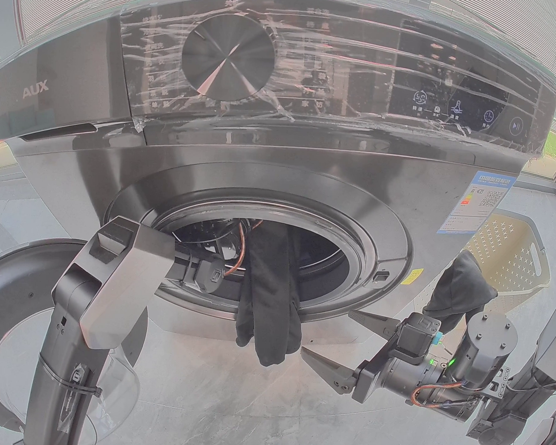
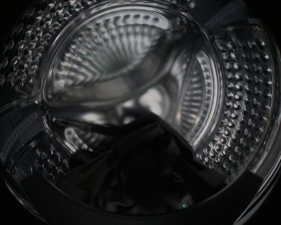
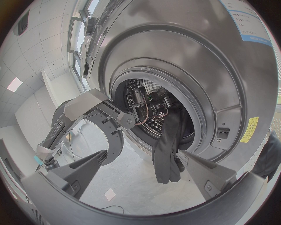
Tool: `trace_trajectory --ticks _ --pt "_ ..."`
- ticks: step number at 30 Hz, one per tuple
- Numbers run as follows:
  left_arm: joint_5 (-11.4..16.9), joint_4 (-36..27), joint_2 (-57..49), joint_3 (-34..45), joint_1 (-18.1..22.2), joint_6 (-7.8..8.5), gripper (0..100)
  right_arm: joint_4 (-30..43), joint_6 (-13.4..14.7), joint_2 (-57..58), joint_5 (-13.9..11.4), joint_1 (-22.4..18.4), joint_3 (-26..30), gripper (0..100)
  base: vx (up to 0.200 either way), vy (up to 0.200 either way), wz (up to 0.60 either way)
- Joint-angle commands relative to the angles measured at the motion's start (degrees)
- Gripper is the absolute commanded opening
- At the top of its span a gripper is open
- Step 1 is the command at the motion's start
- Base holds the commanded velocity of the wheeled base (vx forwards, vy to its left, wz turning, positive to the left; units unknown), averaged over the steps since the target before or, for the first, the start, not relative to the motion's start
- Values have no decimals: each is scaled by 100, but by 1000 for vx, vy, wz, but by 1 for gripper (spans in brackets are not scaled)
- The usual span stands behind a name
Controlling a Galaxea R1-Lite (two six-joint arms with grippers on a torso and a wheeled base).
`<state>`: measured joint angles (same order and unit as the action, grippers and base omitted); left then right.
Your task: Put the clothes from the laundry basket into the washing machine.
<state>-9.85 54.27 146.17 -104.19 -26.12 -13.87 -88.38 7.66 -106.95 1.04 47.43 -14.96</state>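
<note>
The right gripper (image 1: 326,332) hangs with its jaws spread wide and holding nothing. They are levelled at the lower end of a long black cloth garment (image 1: 269,292), which lies just beyond their tips, beside them and not between them. That stance probably suits a scoop or a pinch on the dangling part.

The garment is half loaded. Its upper part is over the lip of the round opening of the grey steel front-loading washing machine (image 1: 352,174). The rest droops down the machine's front as two limp, folded lobes, matte and creased. The left wrist view shows dark cloth heaped on the floor of the perforated shiny metal drum (image 2: 240,88), so the weight inside may be what keeps the hanging part from sliding out.

The left gripper (image 3: 156,101) is deep inside the drum, above that heap. It is partly open; whether its jaws are moving cannot be told. The arm runs in past the round glass door (image 1: 15,296), which is swung fully aside, likely to leave both arms a free path.

Well behind the right jaws, away from the opening, stands the pale perforated plastic laundry basket (image 1: 513,252). Another dark garment (image 1: 463,287) slumps over its near rim, so more loading seems to be waiting.
</note>
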Motion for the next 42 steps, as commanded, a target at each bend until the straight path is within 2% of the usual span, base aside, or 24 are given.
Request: trace_trajectory --ticks 1,5,9,14,21,27,28,42 --pt "18 -48 -264 646 -156 25 100 -4 -1 -19 2 3 2 100 0 0 0" --pt "203 -277 -835 1639 -306 69 100 -4 8 -37 2 3 2 100 0 0 0" --pt "546 -620 -1371 2562 -508 95 100 -4 -1 -63 -7 3 2 100 0 0 0" --pt "660 -945 -1723 3467 -771 350 100 -4 8 -98 -7 3 2 100 0 0 0" --pt "774 -945 -1679 4170 -877 623 100 -4 8 -107 -7 12 2 100 0 0 0" --pt "739 -954 -1407 4135 -850 684 100 -4 8 -151 -16 3 2 100 0 0 0" --pt "739 -954 -1407 4135 -850 684 0 -4 8 -151 -16 3 2 100 0 0 0" --pt "721 -532 -1099 3335 -569 579 0 -4 34 -151 -25 3 2 100 0 0 0"
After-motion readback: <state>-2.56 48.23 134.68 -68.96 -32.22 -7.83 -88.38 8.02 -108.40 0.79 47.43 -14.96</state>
